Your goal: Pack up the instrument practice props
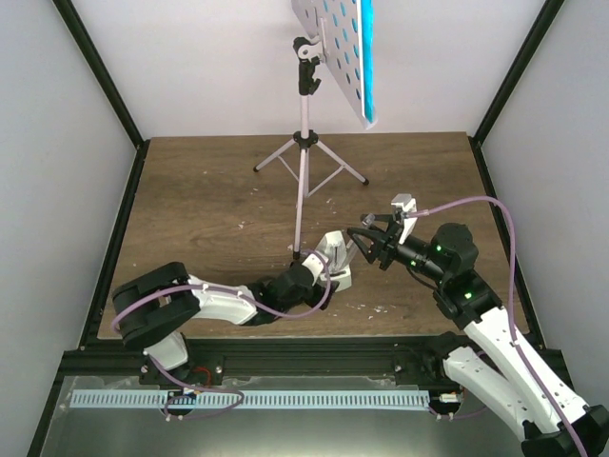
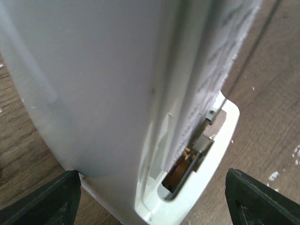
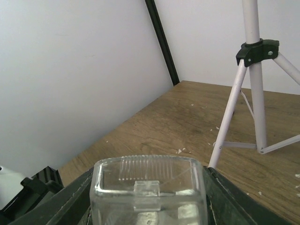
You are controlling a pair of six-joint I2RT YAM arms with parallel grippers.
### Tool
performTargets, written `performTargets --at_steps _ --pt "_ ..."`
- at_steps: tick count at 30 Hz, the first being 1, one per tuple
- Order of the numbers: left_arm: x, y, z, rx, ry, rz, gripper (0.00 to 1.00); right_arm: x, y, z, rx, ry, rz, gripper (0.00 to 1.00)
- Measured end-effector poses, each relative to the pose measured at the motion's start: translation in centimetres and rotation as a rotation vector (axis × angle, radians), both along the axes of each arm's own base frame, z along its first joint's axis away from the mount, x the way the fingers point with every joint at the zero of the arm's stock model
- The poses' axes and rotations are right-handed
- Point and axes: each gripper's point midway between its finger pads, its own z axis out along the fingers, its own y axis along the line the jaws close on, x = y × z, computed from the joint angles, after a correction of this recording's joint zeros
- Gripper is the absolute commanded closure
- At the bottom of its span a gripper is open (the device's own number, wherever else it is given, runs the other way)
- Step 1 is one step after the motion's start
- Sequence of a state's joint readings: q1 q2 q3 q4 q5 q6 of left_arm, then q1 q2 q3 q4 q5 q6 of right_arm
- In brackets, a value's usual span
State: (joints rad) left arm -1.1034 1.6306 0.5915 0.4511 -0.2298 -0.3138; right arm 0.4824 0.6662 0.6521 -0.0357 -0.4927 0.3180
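The small white metronome point(image 2: 117, 93) fills the left wrist view, standing on the wood table. My left gripper point(image 2: 152, 199) is open, with one dark finger point(image 2: 47, 199) at each side of its base. From above, the metronome point(image 1: 335, 249) is at the table's middle, with the left gripper point(image 1: 333, 265) around it. My right gripper point(image 3: 150, 211) is shut on a clear plastic cover point(image 3: 150, 185), held above the table just right of the metronome; seen from above, the right gripper point(image 1: 373, 238) almost meets the left. The music stand point(image 1: 304, 152) stands at the back, and the teal booklet point(image 1: 366, 57) rests on its desk.
The stand's tripod legs point(image 3: 227, 122) spread over the back middle of the table, close ahead of the right gripper. A black frame post point(image 3: 161, 42) marks the far left corner. White walls close in the table on three sides.
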Motion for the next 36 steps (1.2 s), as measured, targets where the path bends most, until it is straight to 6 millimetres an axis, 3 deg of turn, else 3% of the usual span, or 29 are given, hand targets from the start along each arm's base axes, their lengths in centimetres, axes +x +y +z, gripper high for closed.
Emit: performTargets --at_steps 9,24,36 --pt "1.8 -0.8 -0.9 0.005 0.024 0.112 0.34 0.3 -0.5 0.0 -0.004 -0.017 -0.040 0.44" --pt "6.0 -1.6 -0.1 -0.107 0.080 0.255 0.36 0.6 -1.9 0.5 0.002 -0.049 -0.124 0.44" --pt "3.3 -5.9 1.3 -0.261 0.148 0.022 0.22 1.7 -3.6 -1.2 -0.052 -0.049 -0.248 0.44"
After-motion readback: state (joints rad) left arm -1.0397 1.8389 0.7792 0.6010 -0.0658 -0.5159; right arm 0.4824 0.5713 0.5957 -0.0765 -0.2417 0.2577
